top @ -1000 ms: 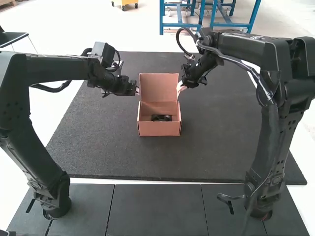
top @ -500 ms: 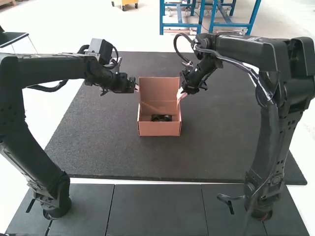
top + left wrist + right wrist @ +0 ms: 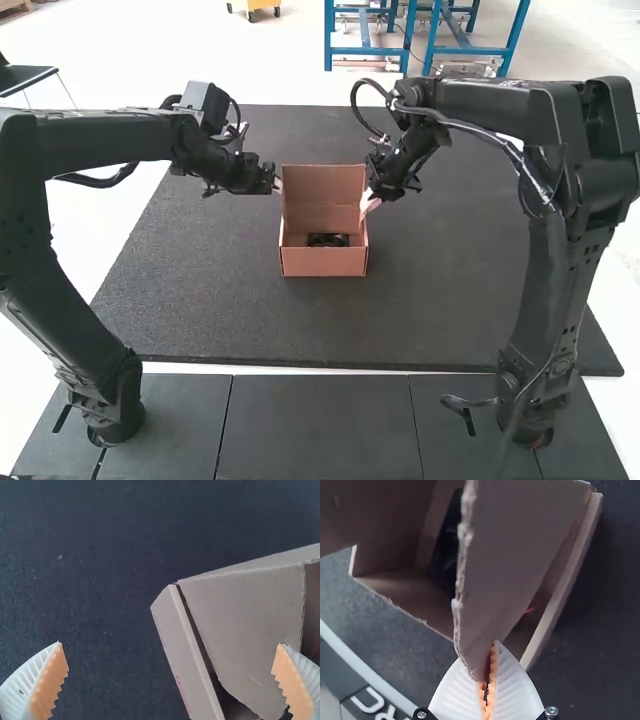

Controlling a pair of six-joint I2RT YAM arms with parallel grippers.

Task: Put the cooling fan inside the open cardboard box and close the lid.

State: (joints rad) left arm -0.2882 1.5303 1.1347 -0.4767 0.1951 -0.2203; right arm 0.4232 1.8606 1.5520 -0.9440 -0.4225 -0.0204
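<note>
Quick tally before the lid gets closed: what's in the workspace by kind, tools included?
Cardboard box: 1
Cooling fan: 1, inside the box
Tools: 2, left tool and right tool
Black mat: 1
Total: 5

A robotics lab: black jointed robot arms [image 3: 45, 290] bolted at 7 and 5 o'clock by a black rubber mat [image 3: 200, 280].

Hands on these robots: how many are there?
2. Left hand, open, at the left corner of the box lid; right hand pinching the flap at its right.
</note>
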